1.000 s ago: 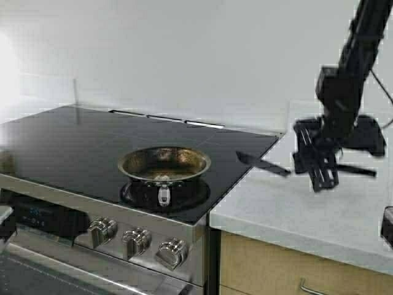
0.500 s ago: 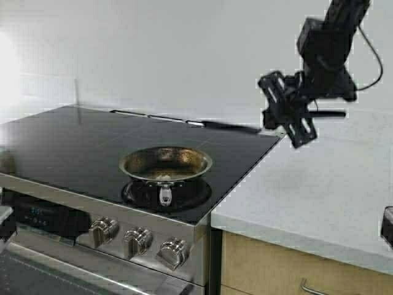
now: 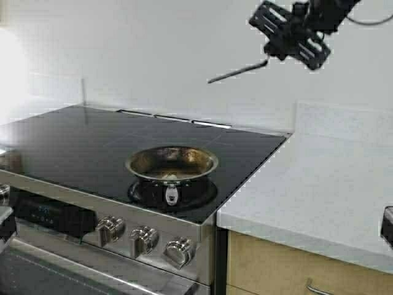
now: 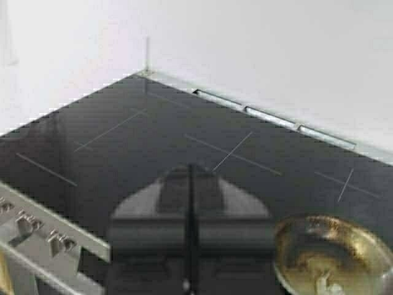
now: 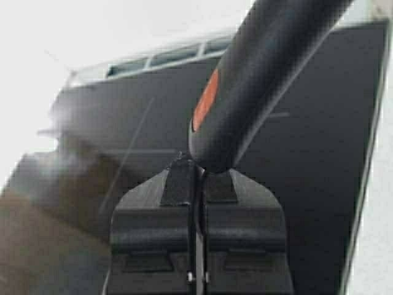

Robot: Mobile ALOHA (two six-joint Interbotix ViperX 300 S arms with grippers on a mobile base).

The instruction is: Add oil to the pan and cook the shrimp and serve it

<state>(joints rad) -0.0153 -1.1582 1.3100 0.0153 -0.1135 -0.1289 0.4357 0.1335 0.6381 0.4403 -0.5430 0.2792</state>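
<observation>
Swung up from the tabletop to one o'clock above the pan, right gripper clamped on spatula, left gripper jaws together; shrimp in pan, likely stirring next.

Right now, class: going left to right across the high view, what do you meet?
Stove knobs → pan holding the shrimp → raised right gripper gripping a black utensil → white countertop.
</observation>
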